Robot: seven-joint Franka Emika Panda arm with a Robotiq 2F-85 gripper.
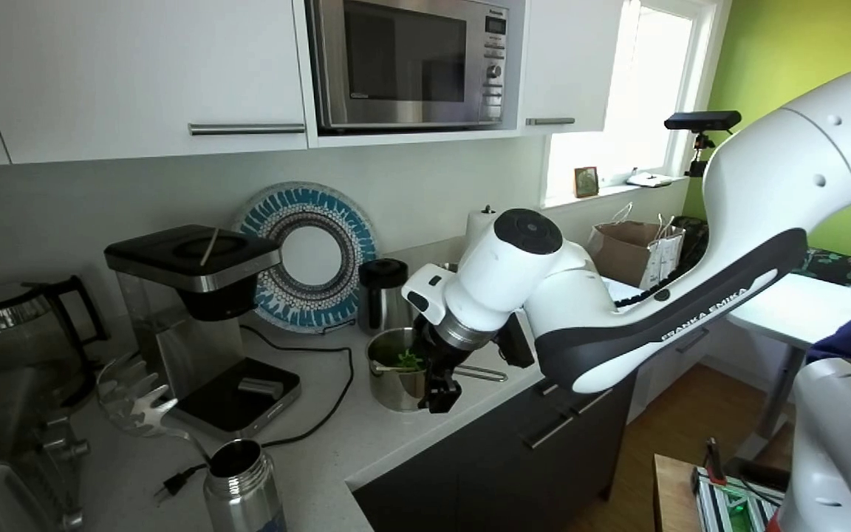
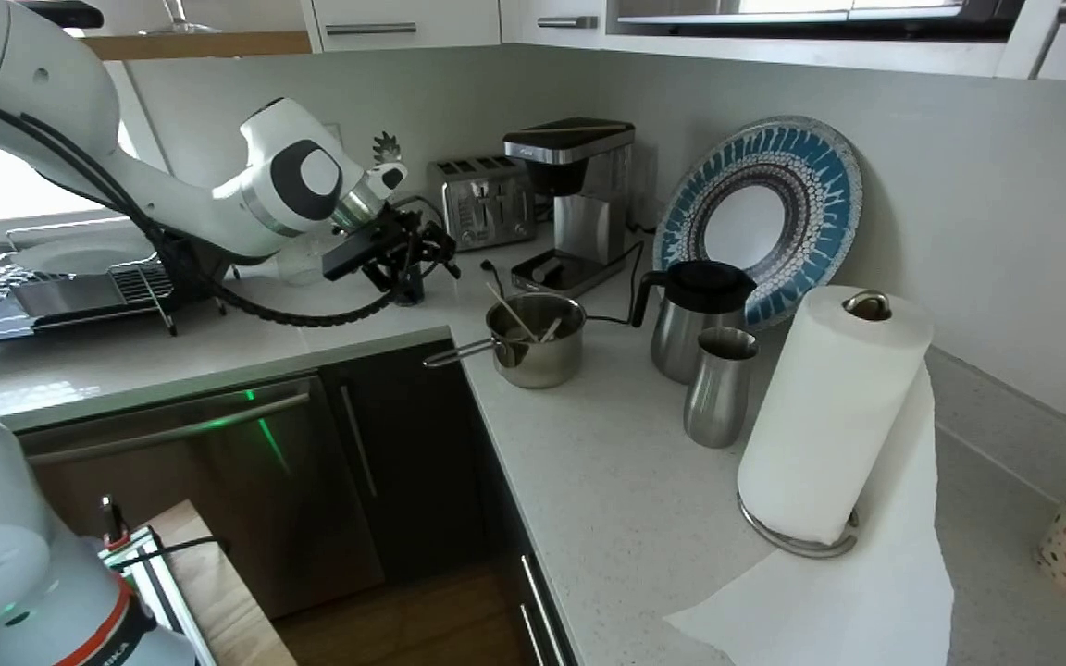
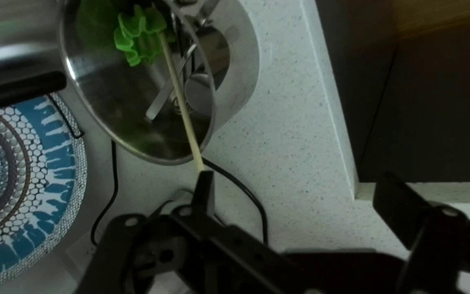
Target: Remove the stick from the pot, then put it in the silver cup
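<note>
The shiny metal pot [image 2: 538, 368] stands on the counter, also seen in an exterior view [image 1: 396, 391] and the wrist view [image 3: 137, 157]. A thin pale stick [image 3: 180, 96] leans over its rim from a green frilly piece [image 3: 139, 38] inside; the stick also shows in an exterior view [image 2: 512, 310]. My gripper [image 3: 296, 179] is open and empty beside the pot; the stick's end overlaps one fingertip, contact unclear. It shows in both exterior views [image 1: 436, 388] [image 2: 431, 270]. The silver cup [image 2: 716, 398] stands upright beyond the pot; it is out of view in the wrist view.
A dark-lidded jug [image 2: 676, 328] stands behind the cup, a paper towel roll [image 2: 824, 416] beside it. The coffee maker [image 1: 196, 258] has another stick [image 1: 210, 246] on top. The pot's handle [image 2: 457, 353] sticks out over the counter edge. A flask [image 1: 241, 491] stands near.
</note>
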